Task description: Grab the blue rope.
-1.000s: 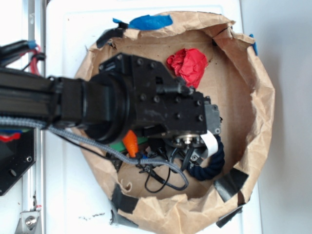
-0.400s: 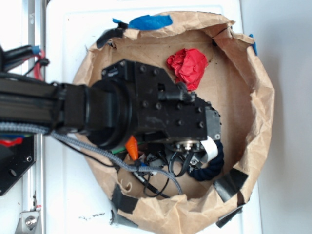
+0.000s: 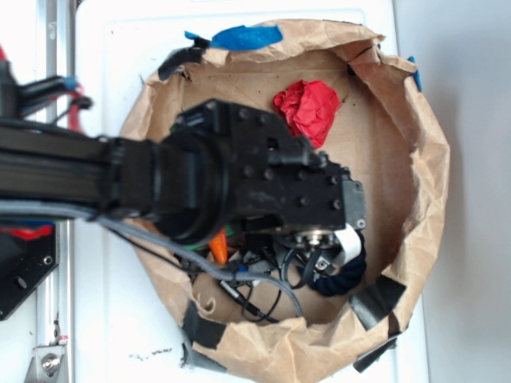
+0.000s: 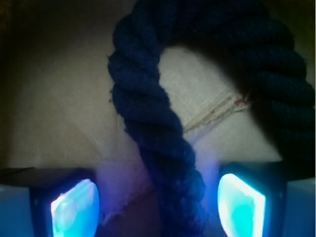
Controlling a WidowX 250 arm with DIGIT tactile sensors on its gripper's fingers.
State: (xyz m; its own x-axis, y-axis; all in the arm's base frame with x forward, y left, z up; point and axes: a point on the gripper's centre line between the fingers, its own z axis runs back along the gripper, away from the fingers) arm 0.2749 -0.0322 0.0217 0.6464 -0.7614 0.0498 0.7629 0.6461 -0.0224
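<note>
- From where I stand, the black robot gripper is down inside the crumpled brown paper basin, near its lower right rim, and the thick dark navy twisted rope lies on the paper floor there, curling out from under the arm.
- The wrist view shows one strand of that rope running straight down between the two glowing blue finger pads, roughly centred, while the rest loops up and over to the right.
- The fingers stand open, a clear gap either side of the strand; nothing is gripped yet, and I cannot tell whether the pads touch the paper.
- To do this well, I'd say close squarely on that centred strand without shifting sideways, low enough to catch the full thickness of the cord.
- The risk I see: pinching the loose paper fold just beside the strand.
- The crumpled red cloth ball sits well apart, towards the upper rim.
</note>
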